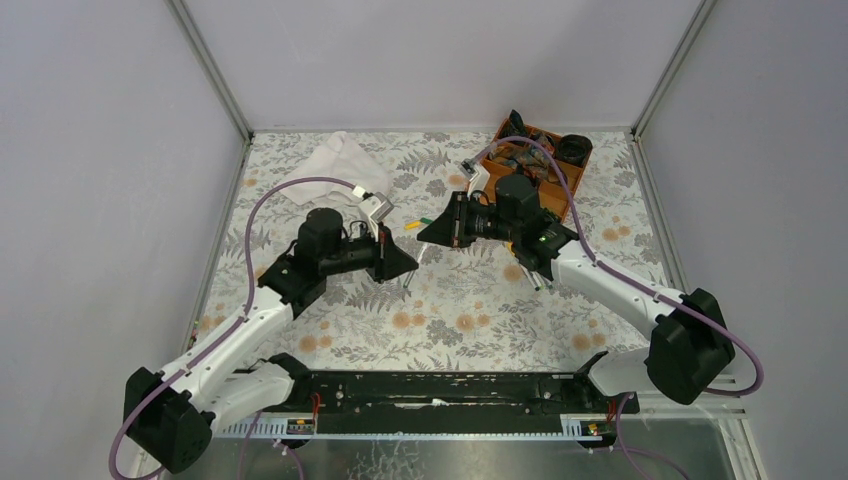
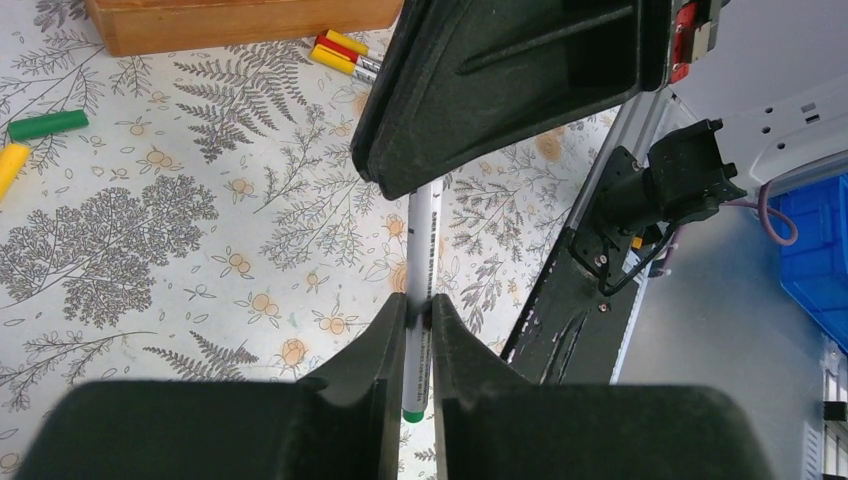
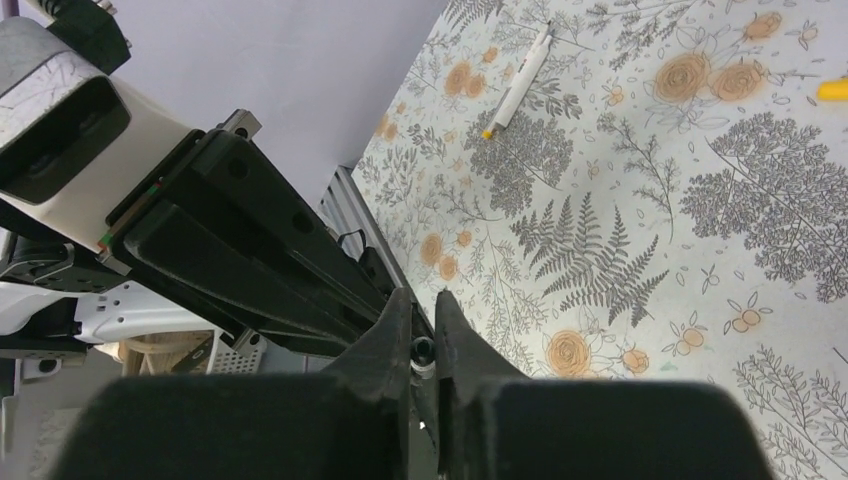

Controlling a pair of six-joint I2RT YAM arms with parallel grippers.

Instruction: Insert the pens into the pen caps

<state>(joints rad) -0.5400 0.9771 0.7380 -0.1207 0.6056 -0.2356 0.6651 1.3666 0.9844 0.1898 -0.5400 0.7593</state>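
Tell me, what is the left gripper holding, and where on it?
The left gripper is pinching a white pen low on its barrel, just above the green tip.

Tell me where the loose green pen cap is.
Left wrist view, far left: the short green plastic pen cap lies beside a yellow plastic cap, near the wooden box's corner.

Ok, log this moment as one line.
left gripper: gripping green-tipped pen | right gripper: pinching its other end | green cap: lying loose
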